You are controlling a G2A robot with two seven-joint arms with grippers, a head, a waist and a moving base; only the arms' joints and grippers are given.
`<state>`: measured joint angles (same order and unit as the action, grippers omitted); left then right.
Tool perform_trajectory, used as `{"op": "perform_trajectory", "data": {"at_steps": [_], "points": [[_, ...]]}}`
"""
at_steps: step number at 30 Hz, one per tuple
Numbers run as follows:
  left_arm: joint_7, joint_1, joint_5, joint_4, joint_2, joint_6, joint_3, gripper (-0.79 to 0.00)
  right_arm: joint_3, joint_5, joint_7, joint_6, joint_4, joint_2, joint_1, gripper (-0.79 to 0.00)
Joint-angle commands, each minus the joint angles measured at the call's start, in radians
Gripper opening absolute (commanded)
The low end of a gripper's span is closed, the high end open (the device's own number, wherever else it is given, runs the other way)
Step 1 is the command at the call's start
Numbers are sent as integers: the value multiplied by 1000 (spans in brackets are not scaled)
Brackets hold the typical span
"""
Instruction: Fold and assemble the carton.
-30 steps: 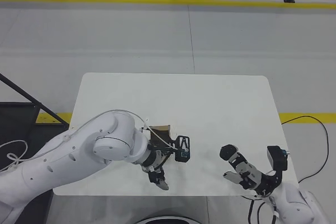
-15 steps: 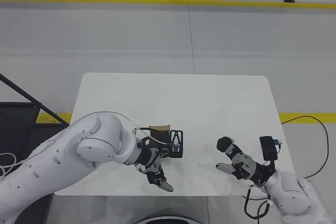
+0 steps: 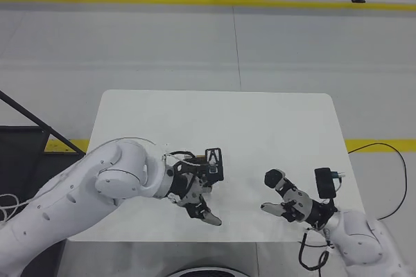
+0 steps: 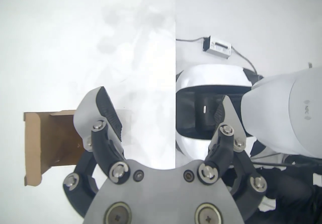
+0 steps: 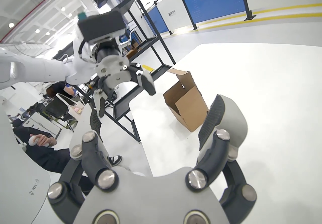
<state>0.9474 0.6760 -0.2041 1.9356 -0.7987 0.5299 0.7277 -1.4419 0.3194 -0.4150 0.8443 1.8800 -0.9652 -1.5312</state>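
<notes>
Left gripper (image 4: 163,98) gapes wide, empty, near carton (image 4: 47,144).

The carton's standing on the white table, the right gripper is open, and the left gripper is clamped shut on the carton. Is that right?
Not quite. The left gripper is open and holds nothing, as the left wrist view shows; the carton stands beside it on the white table. The right gripper is open, as you said.
</notes>
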Motion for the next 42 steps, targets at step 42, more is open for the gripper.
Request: {"op": "perform_trajectory", "data": {"at_steps": [42], "points": [[-969, 567, -237, 37, 54, -19, 443, 0, 62, 340, -17, -155, 164, -10, 38, 0]]}}
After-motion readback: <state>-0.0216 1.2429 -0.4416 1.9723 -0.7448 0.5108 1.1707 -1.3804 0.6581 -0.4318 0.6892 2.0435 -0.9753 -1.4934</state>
